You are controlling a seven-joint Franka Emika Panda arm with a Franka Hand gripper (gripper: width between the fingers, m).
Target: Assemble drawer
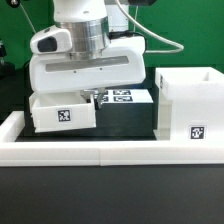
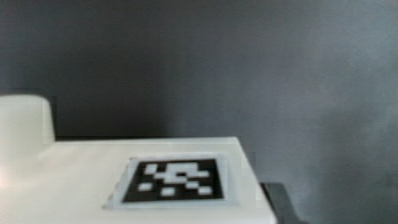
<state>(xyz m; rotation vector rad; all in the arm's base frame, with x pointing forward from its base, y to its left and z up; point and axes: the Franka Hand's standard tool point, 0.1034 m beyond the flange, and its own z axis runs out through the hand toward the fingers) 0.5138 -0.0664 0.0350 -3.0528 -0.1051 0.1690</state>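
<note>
A small white drawer tray (image 1: 62,112) with a square tag on its front stands at the exterior view's left, under my white gripper body. My gripper (image 1: 88,98) reaches down at the tray's right side. In the wrist view a white tagged tray surface (image 2: 107,165) fills the near part, and one dark finger (image 2: 278,206) lies against its edge. The other finger is hidden. The gripper looks shut on the tray. The tall boxy drawer case (image 1: 190,103) stands open-topped at the exterior view's right. A second tray is not in view.
The marker board (image 1: 126,97) lies behind the gripper, between tray and case. The low white border wall (image 1: 100,152) runs along the front and up the exterior view's left side. The table top is black.
</note>
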